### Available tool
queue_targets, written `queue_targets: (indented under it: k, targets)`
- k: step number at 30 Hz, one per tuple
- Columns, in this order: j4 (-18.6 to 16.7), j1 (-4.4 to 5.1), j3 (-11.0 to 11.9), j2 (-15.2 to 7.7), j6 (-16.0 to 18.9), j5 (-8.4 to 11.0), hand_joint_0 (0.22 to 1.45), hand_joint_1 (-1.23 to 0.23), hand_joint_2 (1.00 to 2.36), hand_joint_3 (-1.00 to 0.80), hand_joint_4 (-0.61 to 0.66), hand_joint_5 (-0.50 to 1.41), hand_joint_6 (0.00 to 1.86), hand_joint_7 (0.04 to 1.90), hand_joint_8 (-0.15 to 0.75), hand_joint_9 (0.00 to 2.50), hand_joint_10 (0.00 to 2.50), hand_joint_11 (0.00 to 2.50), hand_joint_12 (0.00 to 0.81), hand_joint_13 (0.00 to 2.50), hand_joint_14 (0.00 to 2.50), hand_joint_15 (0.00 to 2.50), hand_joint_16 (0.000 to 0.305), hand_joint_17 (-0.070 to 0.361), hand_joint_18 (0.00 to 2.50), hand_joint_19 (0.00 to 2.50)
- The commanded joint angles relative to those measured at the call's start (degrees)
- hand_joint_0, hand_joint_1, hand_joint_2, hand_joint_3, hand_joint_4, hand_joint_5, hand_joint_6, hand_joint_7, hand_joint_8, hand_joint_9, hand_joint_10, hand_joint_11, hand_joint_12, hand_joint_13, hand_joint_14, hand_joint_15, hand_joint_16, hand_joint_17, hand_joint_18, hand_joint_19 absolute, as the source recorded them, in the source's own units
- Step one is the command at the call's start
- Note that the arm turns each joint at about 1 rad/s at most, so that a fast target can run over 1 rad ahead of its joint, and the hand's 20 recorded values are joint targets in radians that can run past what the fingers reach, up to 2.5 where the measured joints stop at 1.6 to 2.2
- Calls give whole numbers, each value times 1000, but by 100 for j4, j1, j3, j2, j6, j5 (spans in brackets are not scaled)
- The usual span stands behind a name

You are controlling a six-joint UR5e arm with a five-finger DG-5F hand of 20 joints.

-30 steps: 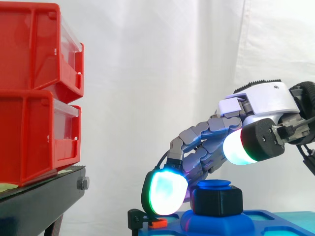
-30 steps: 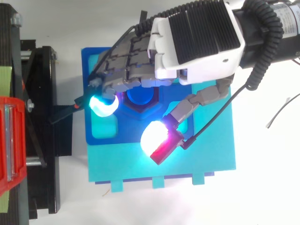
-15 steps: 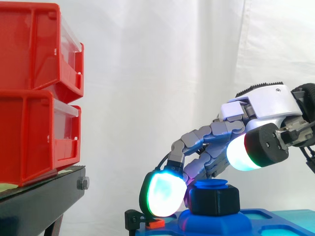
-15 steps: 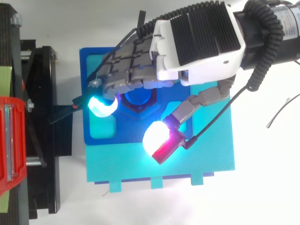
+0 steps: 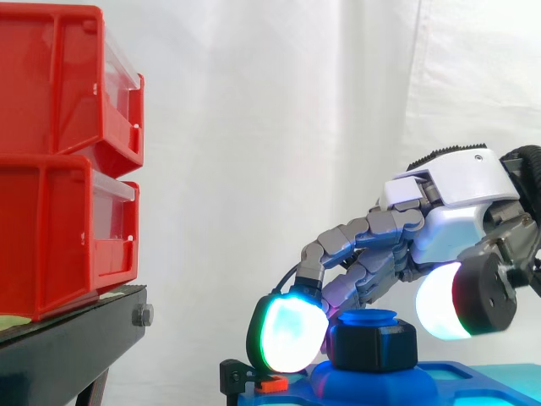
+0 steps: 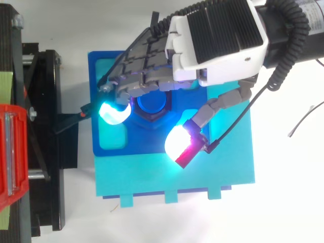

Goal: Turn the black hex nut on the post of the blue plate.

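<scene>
The black hex nut (image 5: 372, 345) sits on the blue post (image 6: 152, 104) of the blue plate (image 6: 177, 167). My hand (image 6: 217, 35) reaches in from the right and arches over the nut. Its fingers (image 5: 355, 241) curl down round the nut's far and left sides. One glowing cyan-green fingertip (image 5: 287, 334) hangs just left of the nut, above the plate's edge. The thumb's glowing pad (image 5: 444, 304) is mostly above nut height, close by its near right side (image 6: 181, 142). Whether the thumb touches the nut is hidden.
Two stacked red bins (image 5: 63, 161) stand on a black stand (image 5: 76, 347) to the left of the plate. A small black clamp with an orange tab (image 5: 254, 382) sits at the plate's left edge. The plate (image 5: 473, 376) lies on a white table (image 6: 283, 192).
The thumb has swung down. The fingers have shifted slightly right over the post. The nut looks unmoved.
</scene>
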State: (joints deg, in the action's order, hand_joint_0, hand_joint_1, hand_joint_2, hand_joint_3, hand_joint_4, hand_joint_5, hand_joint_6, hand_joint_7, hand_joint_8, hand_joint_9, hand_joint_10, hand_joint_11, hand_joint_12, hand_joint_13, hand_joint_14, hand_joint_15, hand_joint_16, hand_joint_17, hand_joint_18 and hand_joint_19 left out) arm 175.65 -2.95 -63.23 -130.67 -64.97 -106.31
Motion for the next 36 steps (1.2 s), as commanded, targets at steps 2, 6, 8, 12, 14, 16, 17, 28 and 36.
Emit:
queue_targets:
  k: [2, 6, 8, 12, 14, 16, 17, 28, 36]
  targets:
    - [127, -12, 153, 6, -59, -39, 531, -701, 1000, -500, 219, -249, 503, 897, 266, 397, 0, 5, 363, 481, 6, 153, 50, 113, 485, 370]
    - [347, 5, 294, 6, -156, -39, 544, -745, 1000, -500, 227, -243, 503, 948, 264, 422, 0, 50, 358, 522, 7, 183, 49, 110, 525, 384]
    - [373, 23, 303, 6, -200, -30, 550, -754, 1000, -500, 230, -241, 503, 960, 263, 428, 0, 59, 360, 532, 7, 185, 49, 109, 536, 385]
    - [373, 41, 303, 6, -226, -21, 553, -757, 1000, -500, 229, -238, 503, 965, 263, 437, 2, 72, 360, 536, 7, 190, 49, 109, 548, 397]
    - [373, 41, 311, 6, -226, -21, 551, -758, 1000, -500, 229, -238, 503, 966, 264, 434, 2, 70, 359, 537, 7, 187, 49, 110, 552, 399]
    - [373, 41, 311, 6, -226, -21, 555, -775, 1000, -500, 230, -239, 503, 971, 261, 427, 1, 68, 362, 542, 7, 197, 49, 109, 556, 399]
    - [373, 41, 311, 6, -226, -21, 557, -787, 1000, -500, 231, -239, 503, 977, 260, 426, 3, 74, 361, 543, 7, 194, 49, 109, 561, 401]
    - [241, -12, 303, -3, -253, -48, 563, -841, 1000, -500, 238, -246, 503, 1005, 257, 395, 4, 123, 362, 545, 8, 206, 49, 110, 600, 401]
    - [13, -39, 153, -3, -262, -65, 568, -887, 1000, -500, 247, -251, 503, 1013, 255, 379, 5, 127, 363, 544, 8, 206, 49, 111, 609, 391]
